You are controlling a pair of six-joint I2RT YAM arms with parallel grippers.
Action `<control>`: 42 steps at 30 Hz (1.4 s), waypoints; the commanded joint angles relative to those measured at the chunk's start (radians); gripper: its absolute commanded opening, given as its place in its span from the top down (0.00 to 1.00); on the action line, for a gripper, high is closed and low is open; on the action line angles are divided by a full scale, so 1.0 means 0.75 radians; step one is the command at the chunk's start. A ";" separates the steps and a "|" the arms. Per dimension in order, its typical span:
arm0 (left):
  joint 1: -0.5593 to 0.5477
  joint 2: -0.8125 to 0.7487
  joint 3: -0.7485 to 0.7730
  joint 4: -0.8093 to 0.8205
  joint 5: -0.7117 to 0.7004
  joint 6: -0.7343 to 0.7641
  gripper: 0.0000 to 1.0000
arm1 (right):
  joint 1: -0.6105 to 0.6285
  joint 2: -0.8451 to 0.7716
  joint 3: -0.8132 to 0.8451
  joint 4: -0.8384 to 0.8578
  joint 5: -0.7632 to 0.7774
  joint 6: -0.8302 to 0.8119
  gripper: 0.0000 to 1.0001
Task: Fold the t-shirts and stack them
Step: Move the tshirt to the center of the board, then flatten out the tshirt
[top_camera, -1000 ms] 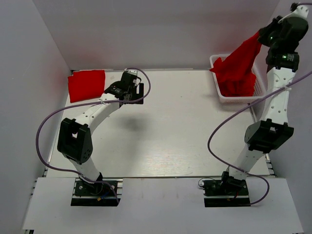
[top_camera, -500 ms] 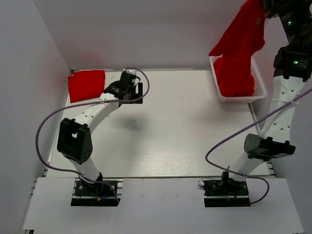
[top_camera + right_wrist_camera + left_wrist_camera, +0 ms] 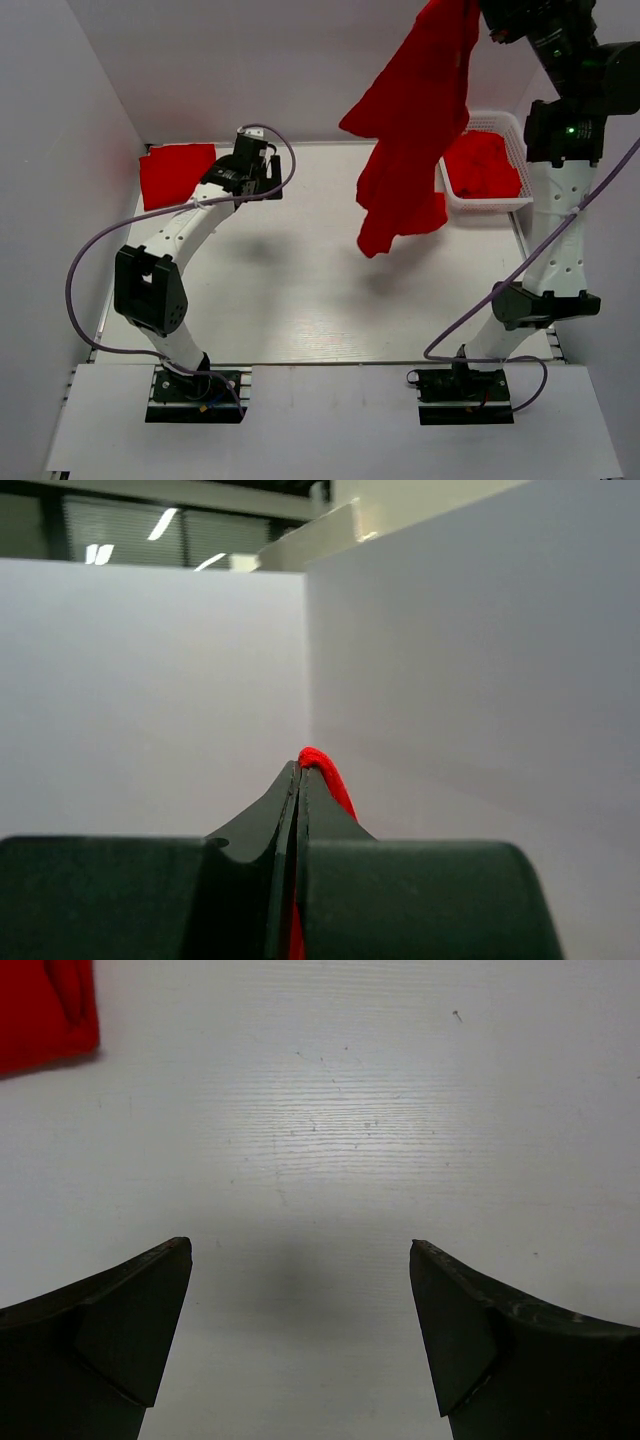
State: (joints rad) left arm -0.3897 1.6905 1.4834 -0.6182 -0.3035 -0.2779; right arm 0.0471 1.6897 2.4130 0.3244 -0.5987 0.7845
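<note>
Now, lifted t-shirt (image 3: 415, 120): dangles crumpled in the air over the far-right part of the desk (image 3: 320, 290), clear of its surface.
right claw (image 3: 300, 770): clenched on a pinch of that cloth, raised high.
folded t-shirt (image 3: 178, 173): lies at the far-left corner.
spare t-shirts (image 3: 482, 165): heaped in the basket (image 3: 520, 203), far right.
left claw (image 3: 300, 1250): released and empty, low over bare desk beside the folded t-shirt.
doing it well: lower slowly toward mid-desk so the hem lands first and spreads flat, and bring the left claw in to catch a free corner.
</note>
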 commanded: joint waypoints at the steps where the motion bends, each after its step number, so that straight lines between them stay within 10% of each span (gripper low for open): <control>1: 0.014 -0.078 0.055 -0.049 -0.033 0.000 0.00 | 0.080 -0.068 -0.071 0.104 -0.056 0.044 1.00; 7: 0.039 -0.106 0.082 -0.255 -0.180 -0.163 0.00 | 0.280 -0.209 -0.764 -0.190 -0.355 -0.274 1.00; 11: 0.039 -0.149 -0.029 -0.282 -0.197 -0.208 0.00 | 0.403 -0.302 -1.509 -0.275 -0.274 -0.593 1.00; 15: 0.039 -0.149 -0.076 -0.307 -0.178 -0.208 0.00 | 0.481 -0.249 -1.791 -0.547 -0.106 -0.776 1.00; 18: 0.039 -0.149 -0.106 -0.289 -0.115 -0.208 0.00 | 0.493 -0.202 -1.865 -0.637 0.080 -0.811 0.80; 19: 0.039 -0.149 -0.106 -0.288 -0.099 -0.196 0.00 | 0.496 -0.200 -1.867 -0.653 0.099 -0.815 0.42; 21: 0.039 -0.164 -0.133 -0.242 -0.048 -0.178 0.00 | 0.500 -0.230 -1.843 -0.688 0.154 -0.819 0.10; 42: 0.006 -0.380 -0.415 -0.023 0.500 0.160 0.00 | 0.471 -0.500 -1.644 -0.883 0.892 -0.635 0.10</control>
State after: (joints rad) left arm -0.3817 1.4712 1.2274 -0.6819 -0.0849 -0.2424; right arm 0.4110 1.3674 1.1503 -0.3199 -0.0887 0.2569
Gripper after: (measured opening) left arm 0.997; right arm 0.902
